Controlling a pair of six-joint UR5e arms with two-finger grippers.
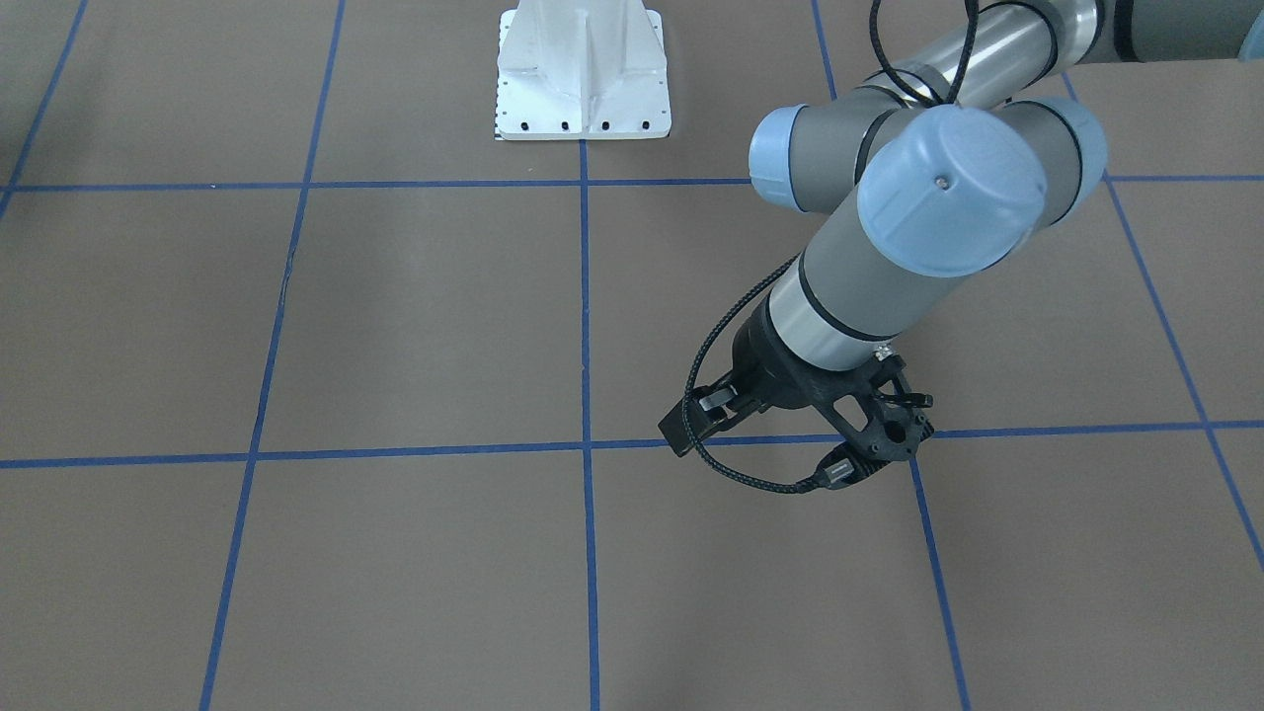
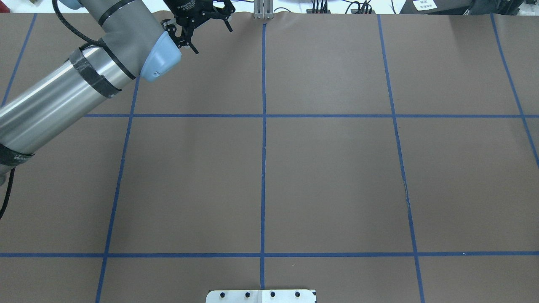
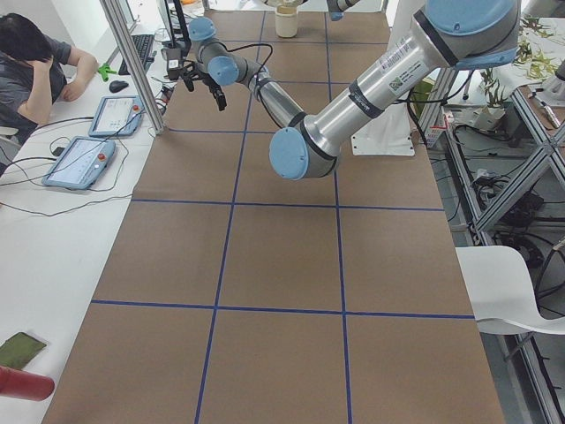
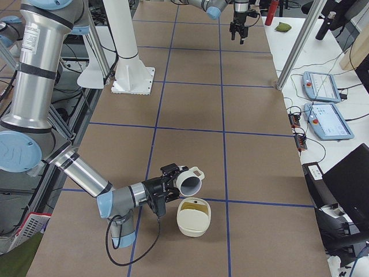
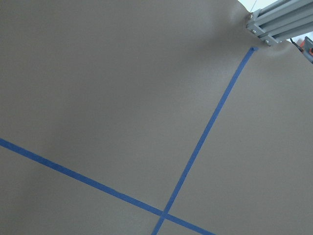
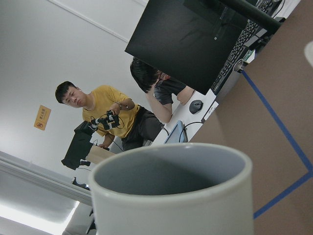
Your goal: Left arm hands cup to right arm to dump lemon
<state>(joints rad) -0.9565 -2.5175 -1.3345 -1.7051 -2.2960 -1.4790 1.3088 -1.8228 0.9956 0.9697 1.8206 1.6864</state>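
The cup (image 4: 191, 181), a white mug with a loop handle, hangs tipped on its side just above a cream bowl (image 4: 194, 223) near the table's right end, at my right gripper (image 4: 168, 186). A small yellowish lump, the lemon (image 4: 196, 203), lies inside the bowl. In the right wrist view the cup (image 6: 171, 205) fills the bottom with its grey inside showing no lemon; no fingers show there, so I cannot tell the grip. My left gripper (image 1: 693, 415) hovers open and empty over the table's far left part, also seen as left gripper (image 2: 198, 19).
The white robot pedestal (image 1: 583, 79) stands at mid-table on the robot's side. An aluminium post (image 3: 132, 62) and tablets (image 3: 84, 161) line the operators' side bench. People (image 6: 105, 110) sit there. A red cylinder (image 3: 22, 385) lies at the near left corner.
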